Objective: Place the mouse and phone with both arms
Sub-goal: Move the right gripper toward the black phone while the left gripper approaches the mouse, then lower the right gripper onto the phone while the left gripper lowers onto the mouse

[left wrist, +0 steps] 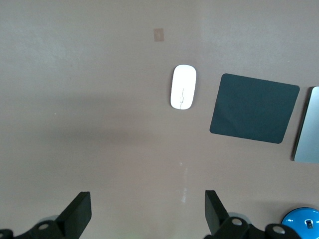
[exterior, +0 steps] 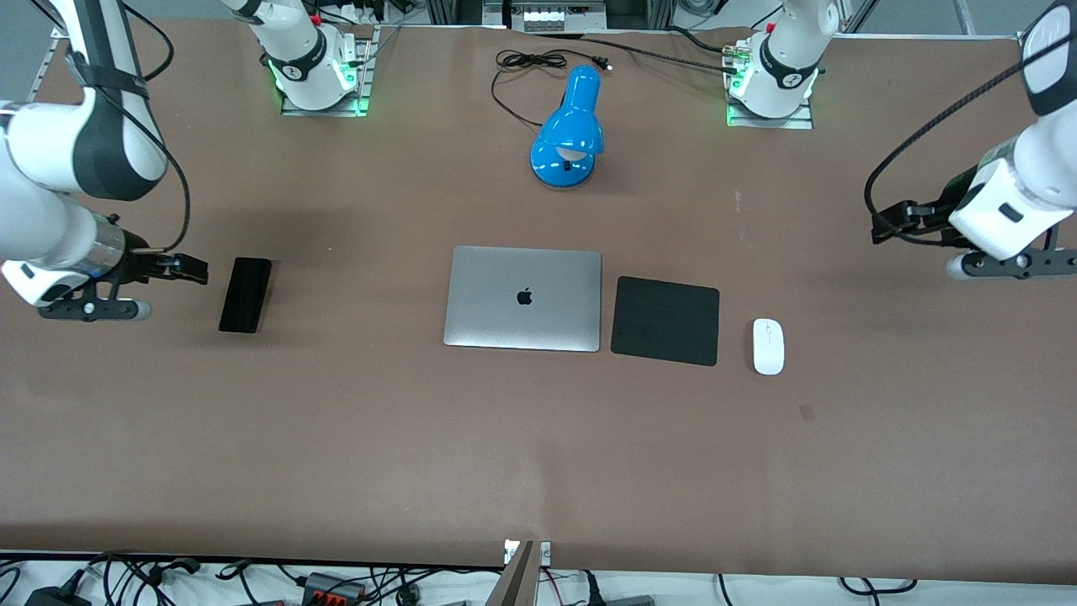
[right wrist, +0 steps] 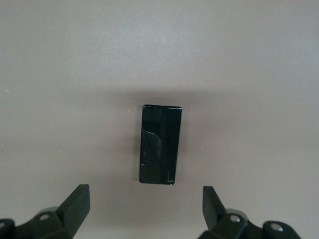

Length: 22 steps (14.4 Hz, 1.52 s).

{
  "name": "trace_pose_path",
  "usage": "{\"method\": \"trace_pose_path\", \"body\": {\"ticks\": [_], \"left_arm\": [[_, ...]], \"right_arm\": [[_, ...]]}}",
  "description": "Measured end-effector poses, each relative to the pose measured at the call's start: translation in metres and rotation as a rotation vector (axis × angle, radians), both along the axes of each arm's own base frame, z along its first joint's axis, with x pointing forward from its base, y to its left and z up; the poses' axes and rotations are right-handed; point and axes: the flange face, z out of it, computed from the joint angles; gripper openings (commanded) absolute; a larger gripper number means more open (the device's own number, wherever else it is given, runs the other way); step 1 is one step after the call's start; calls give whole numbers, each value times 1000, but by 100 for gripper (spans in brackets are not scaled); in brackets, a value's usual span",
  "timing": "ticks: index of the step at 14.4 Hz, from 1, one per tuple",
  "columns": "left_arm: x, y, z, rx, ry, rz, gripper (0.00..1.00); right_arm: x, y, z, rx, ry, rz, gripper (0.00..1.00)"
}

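On the table, phone lies toward the right arm's end, mouse beside the mouse pad; left gripper and right gripper hover, fingers wide apart, empty.

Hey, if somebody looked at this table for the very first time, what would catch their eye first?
Probably the bright blue desk lamp between the two robot bases, then the closed silver laptop at mid-table with a black mouse pad beside it. The white mouse lies just past the pad toward the left arm's end, the black phone toward the right arm's end. The left gripper and right gripper hang open above the table.
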Motion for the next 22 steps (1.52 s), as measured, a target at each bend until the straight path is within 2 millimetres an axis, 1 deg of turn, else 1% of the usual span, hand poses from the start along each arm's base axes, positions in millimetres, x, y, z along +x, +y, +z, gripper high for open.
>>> {"method": "trace_pose_path", "body": {"ticks": [2, 4, 6, 7, 8, 9, 10, 12, 14, 15, 16, 18, 21, 22], "left_arm": [[5, 6, -13, -6, 23, 8, 100], [6, 9, -19, -9, 33, 12, 100], [8, 10, -28, -12, 54, 13, 100], [10, 11, -36, -16, 68, 14, 100], [15, 13, -50, -23, 78, 16, 100], [25, 15, -67, -32, 68, 18, 100], [37, 18, -88, -40, 53, 18, 100], [58, 20, -142, -22, 46, -5, 100], [72, 10, -188, -1, 39, -49, 100], [76, 4, -205, -2, 43, -64, 100], [78, 0, -219, -8, 47, -72, 100], [81, -10, -237, -19, 50, -88, 100], [82, -42, -256, -32, 45, -133, 100], [81, -47, -264, -35, 52, -141, 100]], "right_arm": [[-6, -2, -15, 1, -2, -4, 100], [-11, -5, -27, 2, 7, -12, 100], [-12, -8, -39, 3, 19, -17, 100], [-12, -9, -45, 3, 25, -18, 100], [-11, -10, -53, 3, 31, -20, 100], [-11, -13, -62, 3, 37, -26, 100], [-11, -18, -72, 3, 45, -35, 100], [-10, -29, -91, 3, 53, -52, 100], [-10, -32, -105, 4, 66, -56, 100], [-10, -32, -111, 4, 69, -56, 100], [-9, -32, -116, 4, 68, -55, 100], [-7, -32, -126, 4, 58, -53, 100], [-10, -31, -146, 2, 7, -49, 100], [-14, -31, -156, 2, -11, -51, 100]]}}
